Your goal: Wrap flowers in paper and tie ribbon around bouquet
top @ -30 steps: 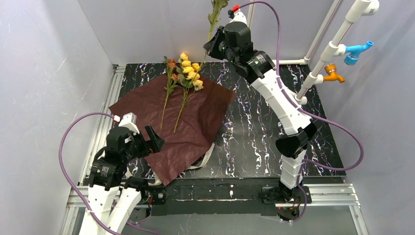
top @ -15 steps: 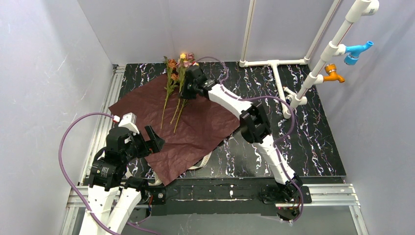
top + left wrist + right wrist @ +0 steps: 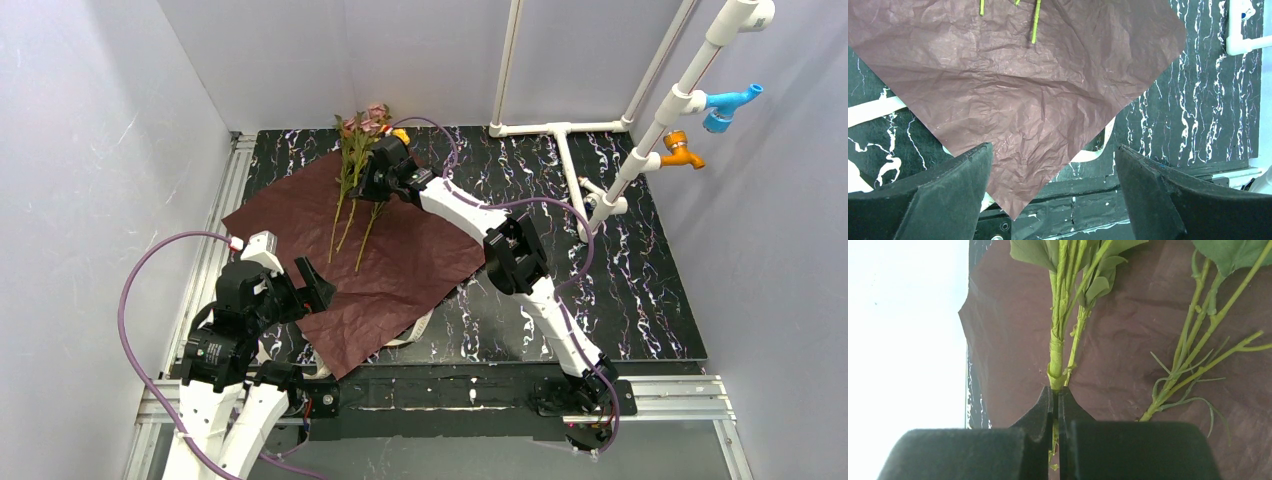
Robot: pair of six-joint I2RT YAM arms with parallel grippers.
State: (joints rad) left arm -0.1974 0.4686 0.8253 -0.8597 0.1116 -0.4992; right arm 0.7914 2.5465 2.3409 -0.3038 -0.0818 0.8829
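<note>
Right gripper [image 3: 1055, 399] is clamping shut on one stem of the flowers [image 3: 350, 165], pinching it low, just under the wrapped joint, over the far part of the paper [image 3: 385, 265]. Left gripper [image 3: 1052, 150] is hanging wide apart above the paper's near corner, gripping nothing. More stems are lying on the paper just beside the held one, with the blooms pointing at the back wall past the far edge. My read is that it's placing this stem with the rest. So I'd be bringing it down parallel to the neighbours, with cut ends roughly level, and letting go only once the stem is resting on the sheet. Otherwise it's risking a roll or knocking the others askew. The paper is looking thin and crinkly, so I'd be avoiding any finger drag across it. The right wrist view is showing the pinch itself, which the top view is hiding behind the wrist. I can't tell from either whether the stem is touching the paper yet. The left wrist view is showing the ribbon [image 3: 873, 111] running under the near corner on the desk [image 3: 600, 270]. From above, only a short loop of it is peeking out.
</note>
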